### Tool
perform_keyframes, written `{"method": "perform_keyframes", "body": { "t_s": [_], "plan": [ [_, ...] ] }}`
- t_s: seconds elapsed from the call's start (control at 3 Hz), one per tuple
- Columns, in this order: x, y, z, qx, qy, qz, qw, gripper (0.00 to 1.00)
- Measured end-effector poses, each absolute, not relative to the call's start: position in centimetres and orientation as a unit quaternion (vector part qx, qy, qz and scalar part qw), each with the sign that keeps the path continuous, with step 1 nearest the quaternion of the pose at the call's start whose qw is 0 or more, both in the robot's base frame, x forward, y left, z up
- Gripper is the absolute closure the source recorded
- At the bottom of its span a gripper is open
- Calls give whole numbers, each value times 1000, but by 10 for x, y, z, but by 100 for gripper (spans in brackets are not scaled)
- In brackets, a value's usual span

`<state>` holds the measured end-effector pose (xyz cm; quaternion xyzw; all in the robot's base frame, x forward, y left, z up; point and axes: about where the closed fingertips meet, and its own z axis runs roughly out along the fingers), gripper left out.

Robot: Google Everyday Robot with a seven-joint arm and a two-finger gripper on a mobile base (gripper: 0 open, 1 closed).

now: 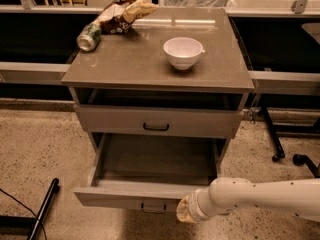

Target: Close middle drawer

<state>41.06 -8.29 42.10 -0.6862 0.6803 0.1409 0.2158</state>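
Grey-beige middle drawer [120,195] is standing pulled far out of the desk [130,59], under the taller drawer [110,120]. The gripper [184,213] is hanging just beside the front panel's right end, at 3 o'clock from the handle [152,207]; whether it is clenched or released cannot be told. A bowl [183,52] is sitting on the desk.

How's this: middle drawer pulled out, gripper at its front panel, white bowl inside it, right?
No: the camera view shows the white bowl on the cabinet top, not inside. The middle drawer is pulled out, the gripper at its front panel.
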Motion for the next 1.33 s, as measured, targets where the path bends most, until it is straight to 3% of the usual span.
{"method": "perform_keyframes", "body": {
  "t_s": [0.33, 0.67, 1.0, 1.33],
  "plan": [
    [419, -77, 404, -672, 696, 116, 224, 39],
    [422, -76, 405, -672, 696, 114, 228, 16],
    [422, -76, 405, -672, 696, 114, 228, 0],
    [425, -75, 405, -673, 693, 113, 232, 3]
  ]
}}
